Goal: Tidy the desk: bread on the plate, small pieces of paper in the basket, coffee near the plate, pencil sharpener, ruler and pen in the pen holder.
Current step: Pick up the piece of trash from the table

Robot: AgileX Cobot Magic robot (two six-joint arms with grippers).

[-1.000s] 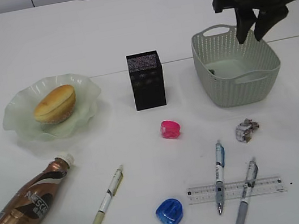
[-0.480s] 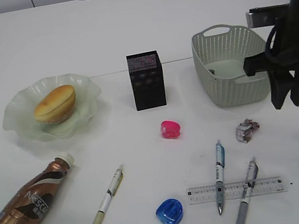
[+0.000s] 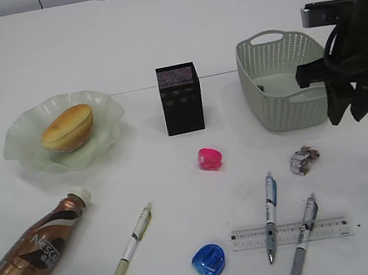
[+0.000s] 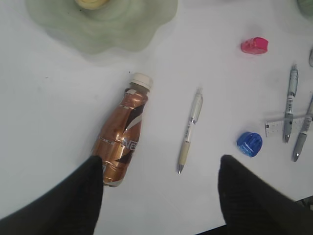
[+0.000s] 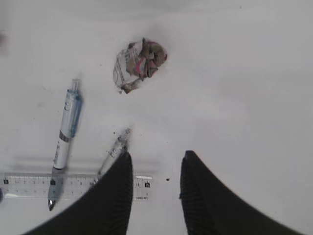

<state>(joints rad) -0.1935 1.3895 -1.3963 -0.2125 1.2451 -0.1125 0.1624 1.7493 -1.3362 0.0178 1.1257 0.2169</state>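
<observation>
Hovering above the bench (image 3: 152,30) beside the basket (image 3: 271,98), the right pincer (image 3: 349,110) stands with its jaws narrowly parted and empty; in its wrist view a crumpled paper scrap (image 5: 138,63) lies on the surface ahead of the fingertips (image 5: 122,169). The left pincer (image 4: 161,169) is spread wide, holding nothing, above the coffee (image 3: 38,248), which lies on its side well below the plate (image 3: 24,153). The bread (image 3: 67,127) rests on the plate. The pen holder (image 3: 180,98) stands upright at centre. Two pens (image 3: 270,215) lie across the ruler (image 3: 250,239); a third pen (image 3: 129,251) lies apart. Pink (image 3: 209,158) and blue sharpeners (image 3: 209,261) sit loose.
</observation>
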